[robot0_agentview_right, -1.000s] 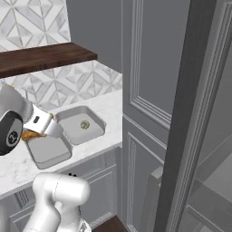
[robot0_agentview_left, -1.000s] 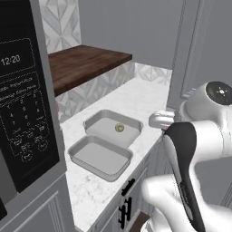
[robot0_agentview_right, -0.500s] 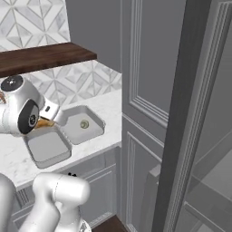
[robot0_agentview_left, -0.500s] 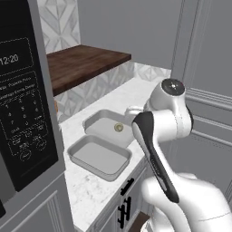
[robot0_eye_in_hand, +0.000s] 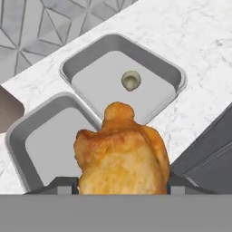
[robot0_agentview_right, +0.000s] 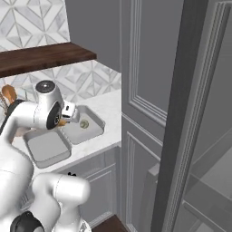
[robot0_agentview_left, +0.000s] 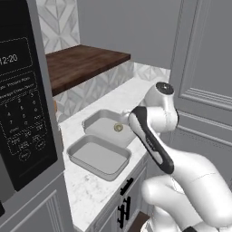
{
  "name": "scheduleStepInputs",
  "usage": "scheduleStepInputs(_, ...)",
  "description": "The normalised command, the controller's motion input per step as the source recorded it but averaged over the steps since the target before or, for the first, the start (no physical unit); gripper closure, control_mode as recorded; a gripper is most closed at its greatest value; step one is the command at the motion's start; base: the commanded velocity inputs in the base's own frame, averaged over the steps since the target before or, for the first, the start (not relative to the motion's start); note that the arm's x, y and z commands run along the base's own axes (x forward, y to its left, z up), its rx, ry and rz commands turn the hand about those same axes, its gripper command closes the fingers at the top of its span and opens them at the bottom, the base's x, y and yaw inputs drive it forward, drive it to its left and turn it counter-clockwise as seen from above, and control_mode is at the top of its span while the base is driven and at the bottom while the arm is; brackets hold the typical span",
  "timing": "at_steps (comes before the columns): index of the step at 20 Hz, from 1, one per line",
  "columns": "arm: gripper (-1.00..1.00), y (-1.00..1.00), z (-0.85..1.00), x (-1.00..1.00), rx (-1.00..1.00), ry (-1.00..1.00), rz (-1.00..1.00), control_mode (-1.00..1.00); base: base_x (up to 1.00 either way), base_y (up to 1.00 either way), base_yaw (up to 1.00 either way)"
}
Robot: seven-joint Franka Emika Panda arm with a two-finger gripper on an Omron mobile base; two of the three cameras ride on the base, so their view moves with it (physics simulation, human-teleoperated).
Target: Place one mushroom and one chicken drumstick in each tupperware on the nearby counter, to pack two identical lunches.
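Note:
My gripper [robot0_eye_in_hand: 120, 182] is shut on a golden-brown chicken drumstick [robot0_eye_in_hand: 121, 154], held above the white counter [robot0_eye_in_hand: 199, 36] near its front edge. Two grey tupperware trays lie side by side below. The farther tupperware [robot0_eye_in_hand: 167, 68] holds a small pale mushroom [robot0_eye_in_hand: 130, 80]. The nearer tupperware [robot0_eye_in_hand: 18, 131] has nothing in it. From the right base view, the gripper [robot0_agentview_right: 68, 118] with the drumstick [robot0_agentview_right: 61, 122] hangs over the seam between the bare tray [robot0_agentview_right: 45, 147] and the tray [robot0_agentview_right: 93, 129] with the mushroom [robot0_agentview_right: 84, 123]. In the left base view, my arm covers part of the far tray [robot0_agentview_left: 97, 120] with its mushroom [robot0_agentview_left: 118, 128].
A black microwave [robot0_agentview_left: 22, 113] stands just left of the trays. A dark wooden shelf [robot0_agentview_left: 77, 61] runs along the tiled backsplash behind them. Tall grey cabinet doors [robot0_agentview_right: 149, 68] rise to the right of the counter.
The arm has swung from the right, by the cabinet doors, leftward over the trays, carrying the drumstick with it. Trays and mushroom have stayed put.

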Motion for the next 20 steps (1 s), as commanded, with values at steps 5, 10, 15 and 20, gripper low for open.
scheduleStepInputs(5,1.0,0.15,-0.42,0.82,-0.04,0.13,0.28,-1.0,0.0,0.0,0.0)
scheduleStepInputs(10,1.0,0.35,-0.21,0.88,-0.08,0.13,0.35,-1.0,0.0,0.0,0.0)
scheduleStepInputs(15,1.0,0.5,-0.27,0.76,-0.13,0.02,0.11,-1.0,0.0,0.0,0.0)
scheduleStepInputs(20,1.0,0.0,-0.14,0.37,0.0,0.0,0.0,-1.0,0.0,0.0,0.0)
